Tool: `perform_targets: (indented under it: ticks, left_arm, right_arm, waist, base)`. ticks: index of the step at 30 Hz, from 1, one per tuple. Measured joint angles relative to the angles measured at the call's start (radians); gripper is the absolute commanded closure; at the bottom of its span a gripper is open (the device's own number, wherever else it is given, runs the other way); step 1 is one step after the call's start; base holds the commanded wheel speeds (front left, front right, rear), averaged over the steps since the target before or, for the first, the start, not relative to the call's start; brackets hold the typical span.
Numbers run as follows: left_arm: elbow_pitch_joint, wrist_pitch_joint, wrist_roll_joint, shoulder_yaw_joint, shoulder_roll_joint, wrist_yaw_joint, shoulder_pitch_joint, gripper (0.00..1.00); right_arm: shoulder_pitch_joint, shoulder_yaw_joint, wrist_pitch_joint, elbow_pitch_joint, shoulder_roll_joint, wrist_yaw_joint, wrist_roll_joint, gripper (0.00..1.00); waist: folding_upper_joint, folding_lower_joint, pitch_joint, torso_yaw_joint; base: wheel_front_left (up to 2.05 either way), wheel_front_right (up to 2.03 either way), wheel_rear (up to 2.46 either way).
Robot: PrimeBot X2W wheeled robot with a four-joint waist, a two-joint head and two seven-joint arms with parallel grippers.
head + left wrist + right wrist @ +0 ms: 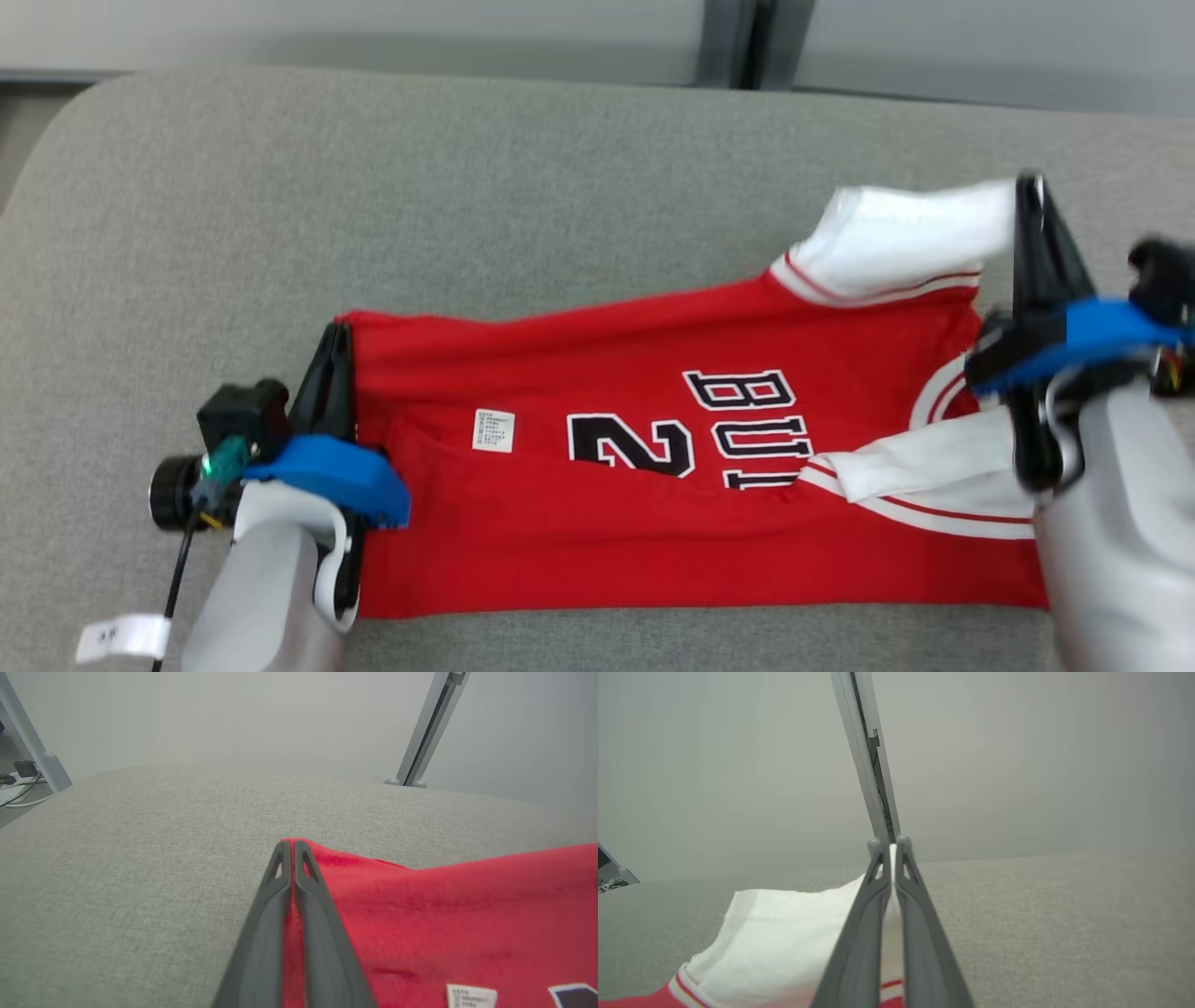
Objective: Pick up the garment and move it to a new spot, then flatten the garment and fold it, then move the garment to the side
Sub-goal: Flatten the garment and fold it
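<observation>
Garment (653,523) lies spread on grey cushion (467,187), long axis running between our arms. Left gripper (336,341) is clamped on far hem corner (366,327); right gripper (1031,187) is clamped on white sleeve (915,233).

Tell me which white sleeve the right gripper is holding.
The far sleeve, pinched at its end by the right gripper; the near sleeve lies folded over the red shirt.

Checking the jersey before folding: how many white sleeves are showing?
2. One sleeve is at the jersey's far right corner, pinched in the right gripper; the other lies folded over the red front, nearer the robot. None seems hidden.
</observation>
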Motion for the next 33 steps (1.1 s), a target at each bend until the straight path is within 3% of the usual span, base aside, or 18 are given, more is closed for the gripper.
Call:
perform_targets:
  ticks: [8,18,19,20,21,29,33]
  left_arm:
    - [-0.052,0.0,0.04,0.053,-0.015,0.0,0.179,1.0]
    - [-0.058,0.0,0.06,0.09,-0.039,-0.001,0.312,1.0]
    - [-0.05,0.0,0.063,0.09,-0.041,-0.001,0.317,0.73]
    - [-0.04,0.0,0.065,0.09,-0.042,0.0,0.323,0.27]
    - [-0.034,0.0,0.066,0.09,-0.043,0.0,0.326,0.0]
    - [-0.143,0.0,0.139,0.094,-0.045,0.042,0.356,0.0]
    - [-0.181,-0.001,0.174,0.064,-0.045,0.035,0.396,0.0]
  right_arm:
    - [0.349,0.021,0.0,-0.154,0.029,0.0,0.127,1.0]
    - [0.546,0.002,0.003,-0.191,0.06,0.0,0.155,1.0]
    - [0.549,-0.006,0.003,-0.187,0.062,0.0,0.141,1.0]
    - [0.55,-0.012,0.003,-0.183,0.062,0.0,0.12,0.64]
    - [0.549,-0.015,0.003,-0.181,0.062,0.0,0.106,0.0]
    - [0.503,-0.016,0.001,-0.2,0.066,0.0,-0.087,0.0]
    - [0.5,-0.015,0.0,-0.209,0.075,0.0,-0.148,0.0]
  waist:
    - [0.0,-0.0001,-0.099,-0.039]
    - [0.0,-0.0002,-0.176,-0.06]
    - [0.0,-0.0002,-0.179,-0.061]
    - [0.0,-0.0001,-0.18,-0.061]
    - [0.0,-0.0001,-0.18,-0.061]
    - [0.0,0.0001,-0.189,-0.051]
    - [0.0,0.0001,-0.204,-0.037]
  base:
    - [0.0,0.0,0.0]
    - [0.0,0.0,0.0]
    - [0.0,0.0,0.0]
    - [0.0,0.0,0.0]
    - [0.0,0.0,0.0]
    - [0.0,0.0,0.0]
    - [0.0,0.0,0.0]
